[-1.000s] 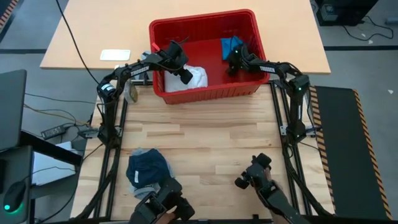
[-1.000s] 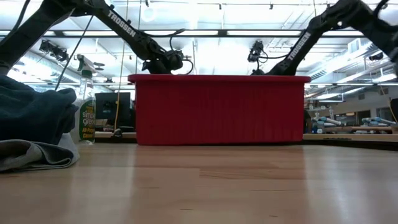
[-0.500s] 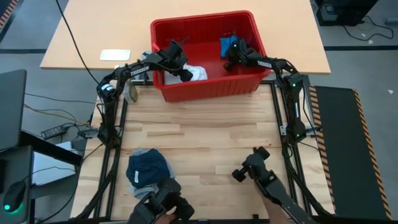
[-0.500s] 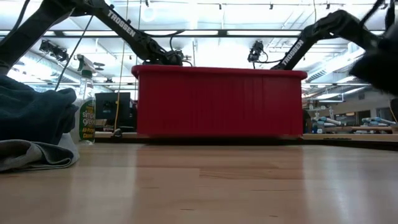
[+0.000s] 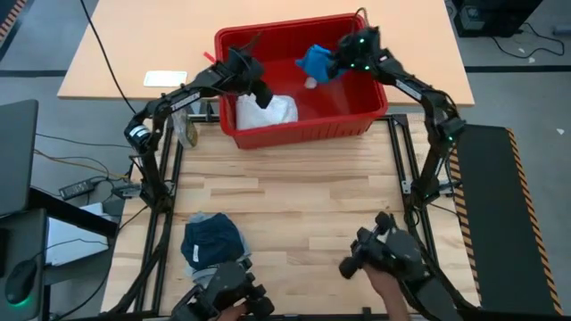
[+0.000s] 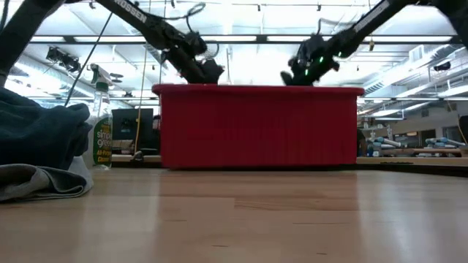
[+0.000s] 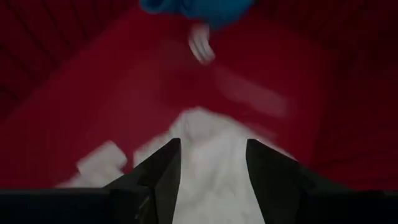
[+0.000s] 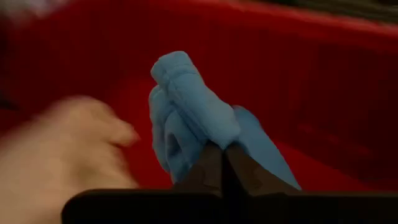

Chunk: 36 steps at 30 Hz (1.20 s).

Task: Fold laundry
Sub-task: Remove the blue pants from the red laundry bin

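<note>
Now I see the blue garment (image 5: 314,62) bunched above the red basket (image 5: 303,132), right gripper (image 8: 222,163) jaws clamped on it. White cloth (image 5: 266,111) lies in the basket's left part; left gripper (image 7: 210,168) hangs over it, jaws apart. Navy garment (image 5: 212,241) sits heaped on the worktop (image 5: 294,196), near its front left.

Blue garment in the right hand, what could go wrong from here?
The right hand pinches only a small bunch of the blue garment above the red basket, so it may slip back in. The open left hand hovers close over the white cloth; both arms crowd the basket and might collide.
</note>
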### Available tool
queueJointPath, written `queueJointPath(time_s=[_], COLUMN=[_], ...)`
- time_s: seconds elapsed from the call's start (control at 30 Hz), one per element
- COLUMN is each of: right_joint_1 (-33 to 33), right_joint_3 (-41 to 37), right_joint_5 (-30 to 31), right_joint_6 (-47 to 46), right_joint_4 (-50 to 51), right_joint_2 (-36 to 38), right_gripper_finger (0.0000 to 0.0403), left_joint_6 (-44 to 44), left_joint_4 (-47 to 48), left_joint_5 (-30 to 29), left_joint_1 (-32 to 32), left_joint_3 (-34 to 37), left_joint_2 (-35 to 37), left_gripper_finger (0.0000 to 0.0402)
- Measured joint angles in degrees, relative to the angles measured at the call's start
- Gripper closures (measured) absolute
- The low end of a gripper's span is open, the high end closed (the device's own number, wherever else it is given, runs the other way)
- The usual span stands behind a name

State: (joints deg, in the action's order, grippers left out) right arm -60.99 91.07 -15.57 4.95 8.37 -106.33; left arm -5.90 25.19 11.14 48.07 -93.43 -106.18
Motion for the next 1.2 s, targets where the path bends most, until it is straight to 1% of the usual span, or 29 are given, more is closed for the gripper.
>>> queueJointPath(time_s=[0.07, 0.17, 0.27, 0.33, 0.47, 0.6, 0.77, 0.83, 0.9, 1.0, 1.1, 1.2], right_joint_1=[0.1, 1.0, 3.0, 5.1, 10.5, 17.1, 25.4, 28.7, 32.2, 37.8, 44.6, 51.7], right_joint_3=[0.0, 0.0, 0.0, 0.0, 0.0, -1.3, -5.8, -9.3, -13.7, -21.0, -28.6, -36.4], right_joint_5=[-6.7, -13.7, -18.5, -20.0, -20.1, -17.3, -14.0, -14.0, -15.1, -16.0, -15.5, -15.5], right_joint_6=[-4.1, -10.1, -14.3, -16.4, -17.9, -18.6, -22.6, -23.6, -24.0, -28.4, -35.0, -42.3], right_joint_4=[-0.2, -0.6, -0.6, 0.3, 5.5, 11.9, 14.4, 14.5, 14.8, 14.0, 10.0, 1.8], right_joint_2=[2.8, 7.2, 11.2, 13.8, 19.3, 24.4, 31.1, 33.6, 36.1, 40.4, 45.2, 49.2], right_gripper_finger=[0.0400, 0.0401, 0.0401, 0.0402, 0.0402, 0.0402, 0.0402, 0.0402, 0.0403, 0.0403, 0.0403, 0.0403], left_joint_6=[-1.6, -4.5, -7.2, -8.8, -10.5, -10.5, -10.2, -10.1, -8.3, -2.3, 3.9, 9.4], left_joint_4=[-0.2, -0.3, -0.3, -0.1, 0.5, 1.5, 5.5, 6.9, 8.3, 8.5, 8.6, 8.7], left_joint_5=[0.0, 0.1, 0.4, 0.7, 2.3, 3.5, 3.6, 3.3, 1.6, -2.6, -6.1, -8.7], left_joint_1=[0.0, -0.4, -0.7, -1.1, -2.0, -4.0, -8.9, -11.5, -14.4, -19.3, -24.4, -30.0], left_joint_3=[0.0, 0.0, 0.0, 0.0, 0.0, 0.0, 0.0, 0.0, -0.1, 0.0, -0.1, -0.1], left_joint_2=[1.7, 4.2, 6.7, 8.3, 11.3, 14.7, 19.9, 21.7, 23.1, 24.7, 25.4, 25.4], left_gripper_finger=[0.0219, 0.0219, 0.0219, 0.0219, 0.0219, 0.0219, 0.0220, 0.0222, 0.0226, 0.0230, 0.0230, 0.0230])
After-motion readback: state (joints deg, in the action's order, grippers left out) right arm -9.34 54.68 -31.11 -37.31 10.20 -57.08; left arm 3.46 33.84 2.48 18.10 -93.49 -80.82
